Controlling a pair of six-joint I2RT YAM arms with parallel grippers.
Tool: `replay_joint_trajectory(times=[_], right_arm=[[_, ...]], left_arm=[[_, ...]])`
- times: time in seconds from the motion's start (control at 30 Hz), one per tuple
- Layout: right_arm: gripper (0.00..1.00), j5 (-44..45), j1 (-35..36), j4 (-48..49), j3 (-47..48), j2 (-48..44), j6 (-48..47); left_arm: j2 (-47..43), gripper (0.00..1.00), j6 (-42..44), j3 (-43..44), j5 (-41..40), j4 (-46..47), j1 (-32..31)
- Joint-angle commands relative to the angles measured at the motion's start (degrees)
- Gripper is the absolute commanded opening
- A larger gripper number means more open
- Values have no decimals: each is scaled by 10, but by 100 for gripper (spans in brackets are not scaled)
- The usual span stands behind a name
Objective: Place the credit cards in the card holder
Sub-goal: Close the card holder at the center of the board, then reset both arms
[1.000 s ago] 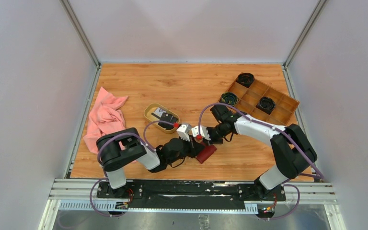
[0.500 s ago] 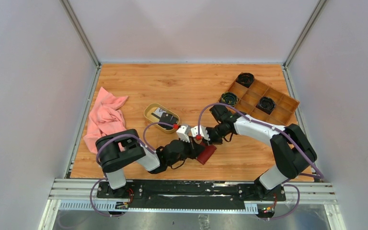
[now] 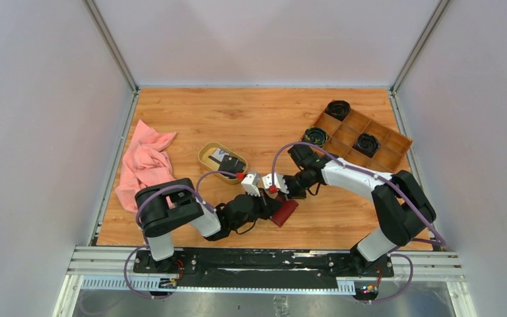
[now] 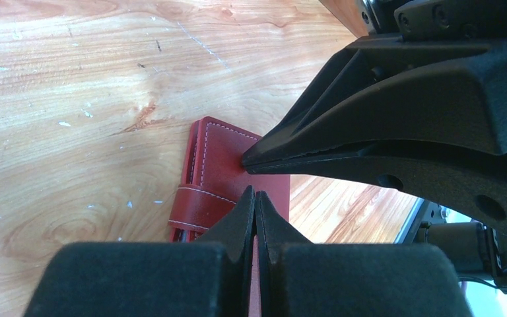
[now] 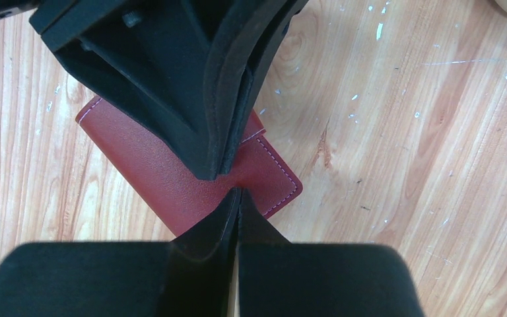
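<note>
Showing one red wallet beneath left gripper and right gripper, both fully closed, tips at its cover; two cards in one dish beyond.

Wooden table (pale walls)

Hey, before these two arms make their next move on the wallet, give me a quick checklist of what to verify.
1. Wallet open for cards: not ok, it lies closed on the table.
2. Card in a grip: not ok, the cards lie in the dish.
3. Left gripper ready to grasp: not ok, shut, at the wallet.
4. Right gripper ready to grasp: not ok, shut, at the wallet.
5. Fingertips touching the wallet: cannot tell.
</note>
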Motion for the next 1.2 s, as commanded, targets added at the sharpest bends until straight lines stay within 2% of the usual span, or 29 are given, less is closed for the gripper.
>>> replay_joint_trajectory(times=[0.0,0.23,0.33,0.4,0.57,0.67,0.77,0.97,1.07,1.17], right_arm=[[0,18,17,-6,-1,19,4],[0,19,18,-6,-1,12,7],[0,15,18,-7,2,8,14],[6,7,18,-6,5,5,25],[40,3,17,-5,14,-11,60],[50,5,17,-5,18,-28,77],[55,5,11,-12,23,-46,86],[56,-22,-26,-70,55,-68,87],[56,-20,-46,-111,84,-80,91],[58,9,-80,-129,111,-117,113]], left_arm=[[54,0,1,-39,22,-193,-22],[71,0,-10,-38,32,-192,-22],[42,0,0,-50,18,-192,-22],[4,10,14,-60,-2,-192,-22],[-100,29,55,-59,-2,-210,-22],[-174,43,89,-52,4,-246,-22],[-257,49,122,-40,2,-302,-22],[-371,63,201,-15,-16,-430,-11],[-417,64,230,-5,24,-480,21],[-479,75,273,37,55,-574,64]])
